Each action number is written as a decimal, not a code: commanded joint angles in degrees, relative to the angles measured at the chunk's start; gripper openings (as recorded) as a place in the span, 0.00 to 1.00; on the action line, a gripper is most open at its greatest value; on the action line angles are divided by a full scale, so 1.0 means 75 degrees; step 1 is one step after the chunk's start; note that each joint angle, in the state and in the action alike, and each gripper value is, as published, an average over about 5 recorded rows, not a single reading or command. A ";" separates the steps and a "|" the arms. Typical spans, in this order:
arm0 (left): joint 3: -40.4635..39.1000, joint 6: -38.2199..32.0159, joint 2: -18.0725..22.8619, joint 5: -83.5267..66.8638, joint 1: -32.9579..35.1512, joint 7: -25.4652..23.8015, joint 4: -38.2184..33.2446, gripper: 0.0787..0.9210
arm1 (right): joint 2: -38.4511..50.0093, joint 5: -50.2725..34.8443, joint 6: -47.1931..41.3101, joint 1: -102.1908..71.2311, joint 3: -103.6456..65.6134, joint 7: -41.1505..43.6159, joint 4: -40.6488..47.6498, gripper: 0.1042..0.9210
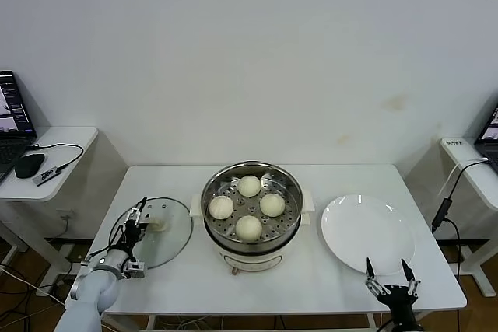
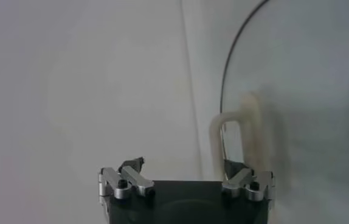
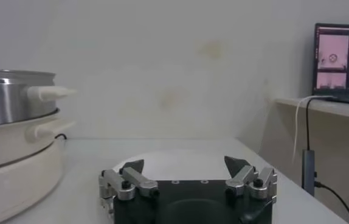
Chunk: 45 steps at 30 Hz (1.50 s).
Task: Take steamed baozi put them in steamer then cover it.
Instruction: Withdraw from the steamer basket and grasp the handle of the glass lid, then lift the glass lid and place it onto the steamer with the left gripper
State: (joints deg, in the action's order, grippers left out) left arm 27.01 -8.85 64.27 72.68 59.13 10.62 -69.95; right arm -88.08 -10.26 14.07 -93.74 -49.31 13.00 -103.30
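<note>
The steamer (image 1: 257,248) stands uncovered at the table's centre. Four creamy-white baozi (image 1: 249,186) sit on its perforated tray. It also shows in the right wrist view (image 3: 10,97). The cover (image 1: 175,235), clear glass with a cream handle (image 1: 158,225), lies flat on the table left of the steamer. My left gripper (image 1: 140,215) is open at the cover's handle. In the left wrist view the gripper (image 2: 183,163) is empty, with the handle (image 2: 232,131) just ahead of one finger. My right gripper (image 1: 387,274) (image 3: 183,162) is open and empty at the front right.
An empty white plate (image 1: 366,231) (image 3: 162,159) lies right of the steamer, just beyond my right gripper. A side table on the left carries a laptop and a mouse (image 1: 29,165). Another side table with a laptop (image 3: 342,58) and a hanging cable stands on the right.
</note>
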 commanded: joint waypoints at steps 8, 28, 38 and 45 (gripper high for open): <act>0.0027 -0.0307 -0.0015 -0.0226 -0.0013 0.0134 0.0208 0.51 | -0.0018 0.0032 0.0028 -0.0038 0.0054 0.0009 -0.0015 0.88; 0.0938 0.0684 -0.0410 -0.0891 0.1777 -0.0256 -0.3124 0.07 | 0.0180 0.0095 0.0033 -0.0137 0.0255 0.0058 -0.0208 0.88; 0.2526 0.1256 -0.0709 -0.1174 0.3111 -0.1509 -0.5224 0.07 | 0.0388 0.0265 0.0050 -0.0103 0.0472 0.0052 -0.0175 0.88; 0.2090 0.1661 -0.0795 -0.1597 0.3201 -0.1924 -0.6437 0.07 | 0.0453 0.0310 0.0023 -0.0004 0.0538 0.0017 -0.0090 0.88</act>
State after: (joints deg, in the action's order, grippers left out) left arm 40.63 -1.14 59.32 64.10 77.70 2.53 -100.94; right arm -85.13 -8.43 14.27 -94.23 -45.76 13.29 -104.37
